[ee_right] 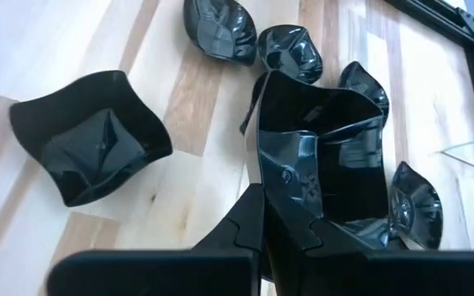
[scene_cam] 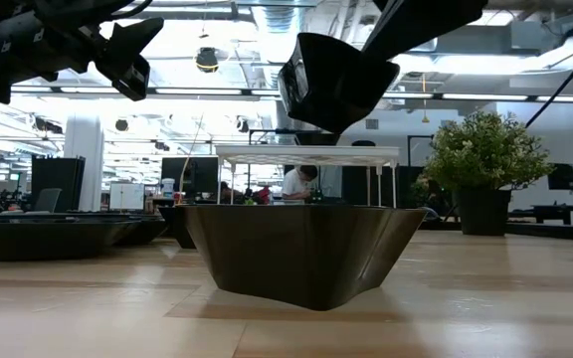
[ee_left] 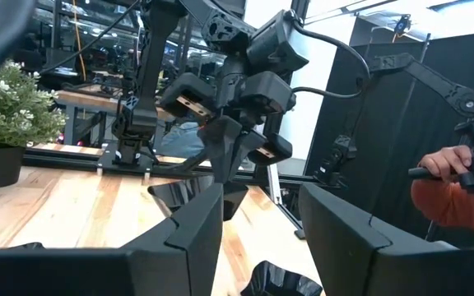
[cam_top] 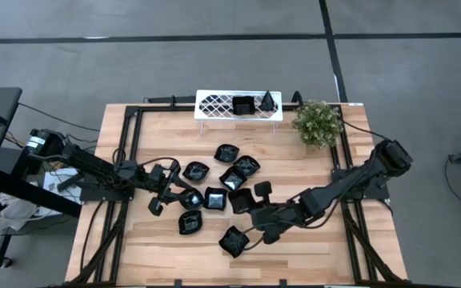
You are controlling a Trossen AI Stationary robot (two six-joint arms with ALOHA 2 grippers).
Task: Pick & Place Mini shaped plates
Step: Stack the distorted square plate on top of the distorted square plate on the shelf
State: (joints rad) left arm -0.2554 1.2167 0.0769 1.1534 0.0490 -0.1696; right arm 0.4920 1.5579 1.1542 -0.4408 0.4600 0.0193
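The right claw (ee_right: 290,238) is pinched on the rim of a square plate (ee_right: 323,164), holding it clear of the counter (cam_top: 310,248), likely to carry it toward the white tray (cam_top: 214,106), where two plates (cam_top: 243,104) already sit. The left claw (cam_top: 166,186) hovers spread and empty over the left side of the cluster. About eight loose plates (cam_top: 214,198) lie mid-counter, one (ee_right: 89,148) just beside the lifted one. The plant (cam_top: 318,122) stands near the tray's right end, close to the likely route. A person's hand (ee_left: 443,164) shows beyond the counter.
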